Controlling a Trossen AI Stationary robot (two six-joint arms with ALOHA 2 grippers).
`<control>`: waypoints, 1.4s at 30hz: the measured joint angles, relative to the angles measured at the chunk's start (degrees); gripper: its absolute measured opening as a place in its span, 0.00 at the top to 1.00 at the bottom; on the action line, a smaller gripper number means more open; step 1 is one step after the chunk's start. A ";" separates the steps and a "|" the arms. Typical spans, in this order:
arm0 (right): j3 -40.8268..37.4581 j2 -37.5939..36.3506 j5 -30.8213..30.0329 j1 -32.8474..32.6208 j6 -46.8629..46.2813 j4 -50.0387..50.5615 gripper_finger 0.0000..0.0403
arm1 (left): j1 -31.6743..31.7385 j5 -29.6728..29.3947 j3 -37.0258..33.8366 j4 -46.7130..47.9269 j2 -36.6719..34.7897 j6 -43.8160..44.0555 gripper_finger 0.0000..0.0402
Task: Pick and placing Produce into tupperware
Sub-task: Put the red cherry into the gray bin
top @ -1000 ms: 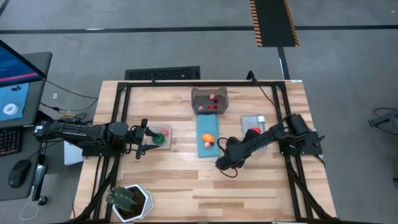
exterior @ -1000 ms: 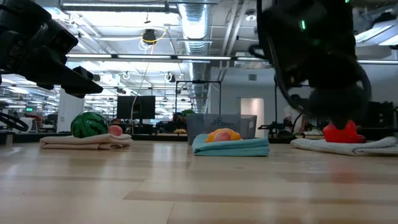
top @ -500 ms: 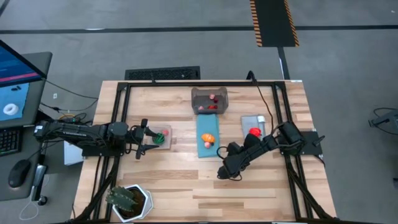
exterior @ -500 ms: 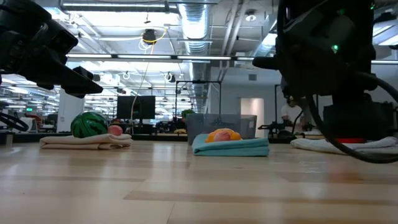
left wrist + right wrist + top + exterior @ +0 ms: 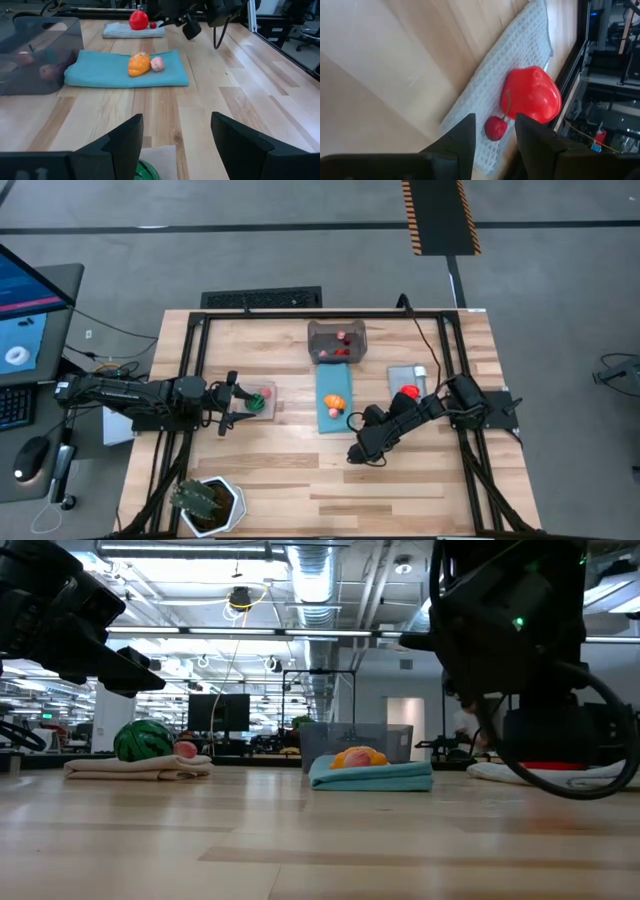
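Wooden counter inside a black frame: the right pincer, fingers parted and empty, points at a small cherry touching a red pepper on a grey mat, nearer this arm than the left. The left pincer hangs open over a green piece. The tupperware already holds several pieces; orange and pink ones lie on a blue mat.

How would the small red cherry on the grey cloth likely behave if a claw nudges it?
The cherry looks round and tiny, so it would probably roll. Its thin stem and the waffled grey cloth may slow it. It lies beside the larger red fruit, which could block it.
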State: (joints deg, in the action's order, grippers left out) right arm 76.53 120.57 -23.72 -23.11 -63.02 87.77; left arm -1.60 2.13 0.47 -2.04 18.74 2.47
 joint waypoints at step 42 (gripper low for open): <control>-2.95 -0.04 -0.75 1.25 1.97 -3.80 0.63 | 0.00 0.00 0.00 0.00 0.00 0.21 0.44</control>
State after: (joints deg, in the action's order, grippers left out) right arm 73.58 120.53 -24.47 -21.87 -61.06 83.96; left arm -1.60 2.13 0.47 -2.04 18.74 2.68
